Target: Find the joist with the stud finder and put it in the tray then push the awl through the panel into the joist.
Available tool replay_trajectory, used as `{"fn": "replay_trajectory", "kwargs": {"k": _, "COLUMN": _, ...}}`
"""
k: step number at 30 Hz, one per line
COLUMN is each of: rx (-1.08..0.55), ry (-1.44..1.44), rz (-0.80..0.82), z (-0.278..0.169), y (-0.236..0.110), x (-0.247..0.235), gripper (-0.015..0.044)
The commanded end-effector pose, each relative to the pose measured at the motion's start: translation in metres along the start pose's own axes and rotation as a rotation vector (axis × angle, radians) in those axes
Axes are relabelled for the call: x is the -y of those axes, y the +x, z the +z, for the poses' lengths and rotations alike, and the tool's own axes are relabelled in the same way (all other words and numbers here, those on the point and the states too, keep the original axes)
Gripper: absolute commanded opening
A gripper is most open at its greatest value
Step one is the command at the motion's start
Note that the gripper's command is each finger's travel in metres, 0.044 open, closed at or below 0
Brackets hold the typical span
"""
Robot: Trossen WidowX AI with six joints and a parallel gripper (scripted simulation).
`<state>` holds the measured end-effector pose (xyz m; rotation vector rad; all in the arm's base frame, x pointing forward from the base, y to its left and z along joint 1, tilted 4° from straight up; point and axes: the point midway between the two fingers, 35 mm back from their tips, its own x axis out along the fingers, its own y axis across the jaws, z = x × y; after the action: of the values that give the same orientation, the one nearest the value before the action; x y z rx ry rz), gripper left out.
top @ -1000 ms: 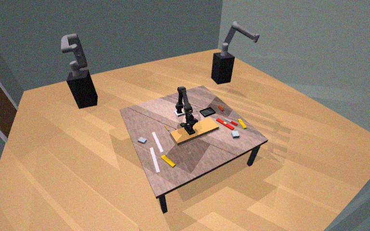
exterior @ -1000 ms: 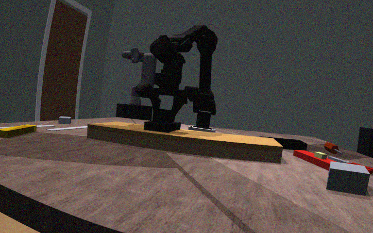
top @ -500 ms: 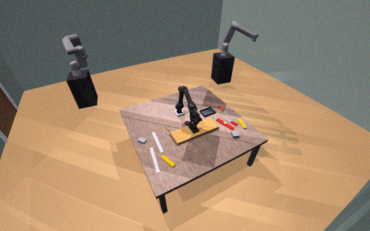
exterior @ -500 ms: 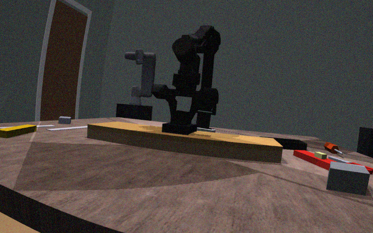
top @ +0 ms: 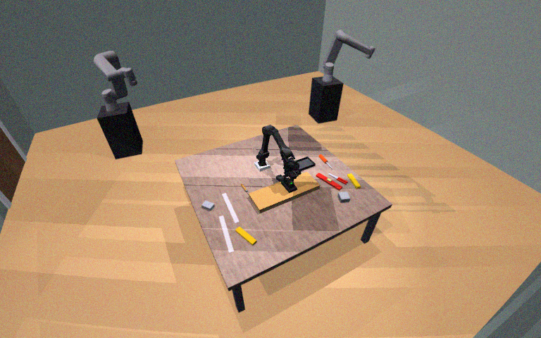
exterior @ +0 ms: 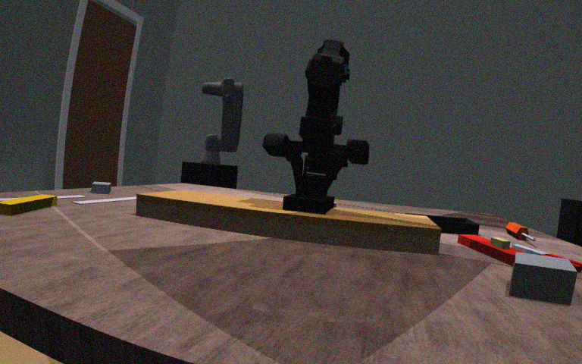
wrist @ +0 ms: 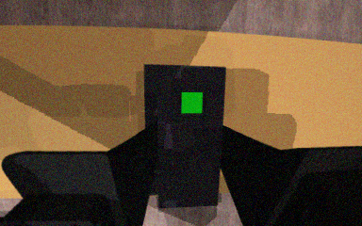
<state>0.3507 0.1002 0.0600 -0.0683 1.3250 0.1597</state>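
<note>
My gripper is shut on the black stud finder. It holds it flat on the yellow floor panel, right of the panel's middle. A green light shows on the stud finder's face. The dark tray lies just behind the panel's right end. An orange-handled pointed tool lies right of the tray. A thinner small tool lies at the panel's left end. I cannot tell which one is the awl.
A red level, a yellow block and a grey cube lie right of the panel. Two white strips, another yellow block and a grey cube lie to its left. The arm's base stands behind the panel.
</note>
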Motion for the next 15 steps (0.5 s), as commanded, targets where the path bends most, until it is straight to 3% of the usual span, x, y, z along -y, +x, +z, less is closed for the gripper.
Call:
{"fn": "replay_trajectory", "kwargs": {"k": 1, "rx": -0.002, "ry": -0.002, "rz": 0.008, "z": 0.000, "y": 0.000, "x": -0.015, "gripper": 0.0000}}
{"fn": "replay_trajectory", "kwargs": {"k": 15, "rx": -0.002, "ry": -0.001, "rz": 0.011, "z": 0.000, "y": 0.000, "x": -0.063, "gripper": 0.0000}}
